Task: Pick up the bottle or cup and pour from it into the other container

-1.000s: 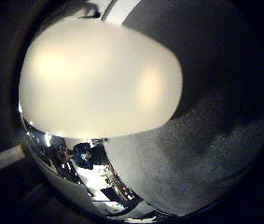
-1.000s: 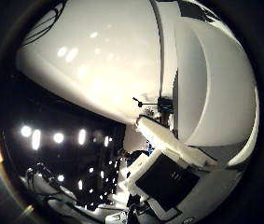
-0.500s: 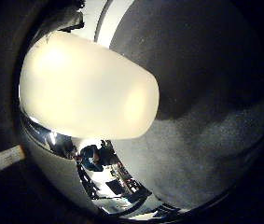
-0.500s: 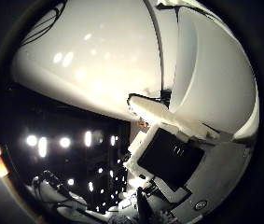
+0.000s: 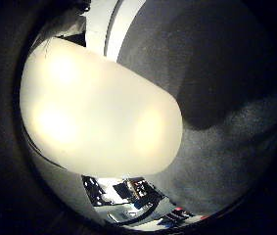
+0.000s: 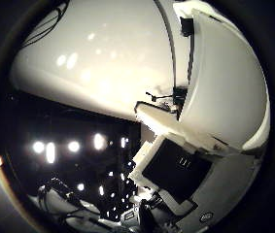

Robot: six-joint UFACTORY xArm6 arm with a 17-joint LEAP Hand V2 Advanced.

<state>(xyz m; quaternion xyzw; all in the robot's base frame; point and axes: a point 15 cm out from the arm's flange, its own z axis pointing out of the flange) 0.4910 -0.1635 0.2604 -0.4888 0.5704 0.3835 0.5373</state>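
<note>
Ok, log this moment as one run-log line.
hand: empty | container: not seen in palm views | other container: not in view

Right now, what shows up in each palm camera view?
Little finger side view: the hand's own pale finger fills much of the picture.
Thumb side view: white parts of the robot and the surroundings, with nothing in the fingers.
Shared landmark: the robot's own pale parts.

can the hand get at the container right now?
Can't tell: no container is seen in either palm view.
</note>
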